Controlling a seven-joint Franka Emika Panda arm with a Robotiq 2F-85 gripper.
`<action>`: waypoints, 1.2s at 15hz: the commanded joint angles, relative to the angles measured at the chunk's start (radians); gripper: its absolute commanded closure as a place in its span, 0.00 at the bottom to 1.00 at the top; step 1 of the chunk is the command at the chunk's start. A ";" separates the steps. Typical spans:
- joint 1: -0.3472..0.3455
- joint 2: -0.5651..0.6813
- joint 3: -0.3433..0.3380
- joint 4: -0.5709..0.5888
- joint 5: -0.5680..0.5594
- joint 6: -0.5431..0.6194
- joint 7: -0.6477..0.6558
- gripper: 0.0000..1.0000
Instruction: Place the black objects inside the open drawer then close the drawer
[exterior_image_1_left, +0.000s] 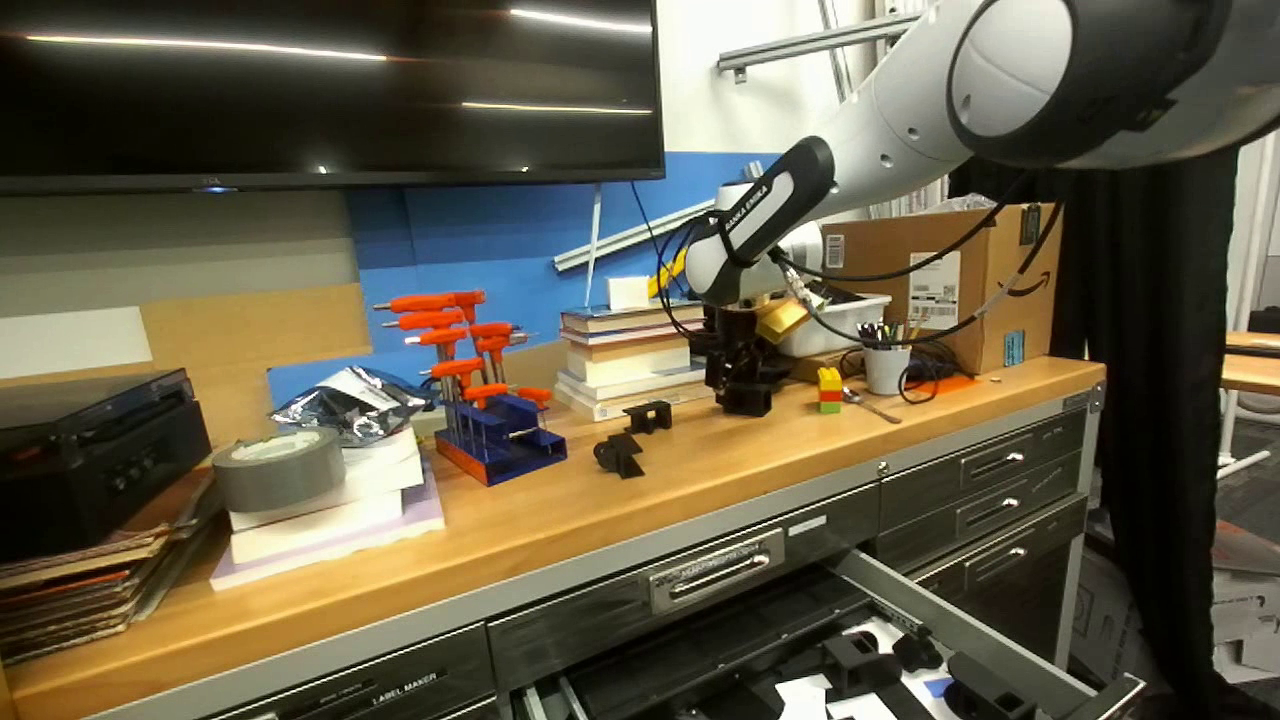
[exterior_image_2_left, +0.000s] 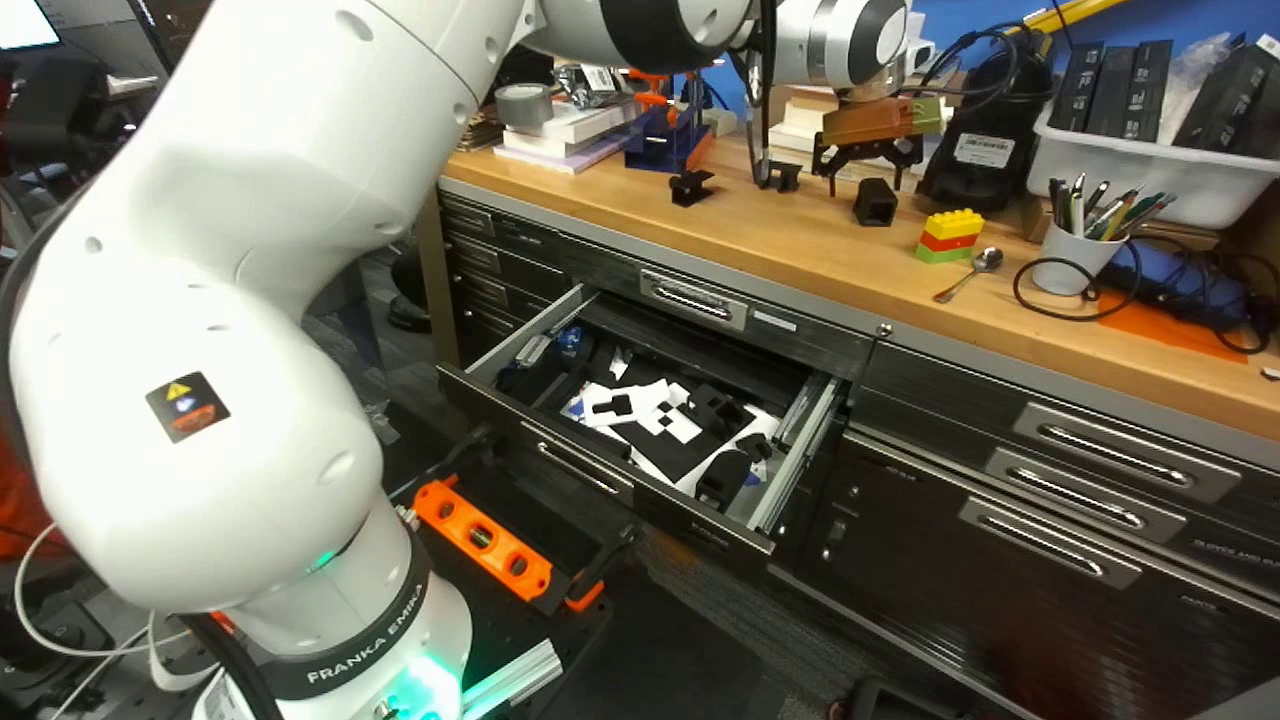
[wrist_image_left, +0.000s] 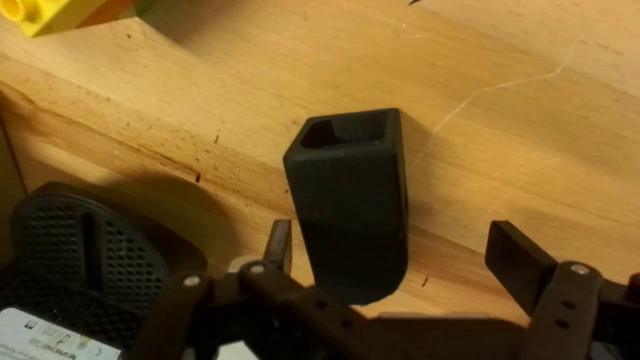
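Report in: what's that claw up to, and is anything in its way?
Gripper open near hollow black block, not gripping it. Two more black pieces on bench. Drawer open. Toy bricks close by, probably not in the way.

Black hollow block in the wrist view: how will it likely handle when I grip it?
The black hollow block is probably light for its size, given its open cavity. Crisp edges suggest stiff walls. Flat sides make rolling unlikely.

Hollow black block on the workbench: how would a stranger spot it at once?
On the wooden workbench, find the yellow, red and green brick stack. Left of it, in both exterior views, sits the hollow black block. Unlike the bracket-like black pieces further left, it is boxy, with a rectangular opening.
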 joint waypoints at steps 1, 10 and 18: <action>0.003 0.088 -0.014 0.161 -0.032 -0.057 0.006 0.00; -0.022 0.196 -0.048 0.318 -0.039 -0.222 0.011 0.00; -0.078 0.254 0.016 0.429 0.035 -0.337 -0.035 0.00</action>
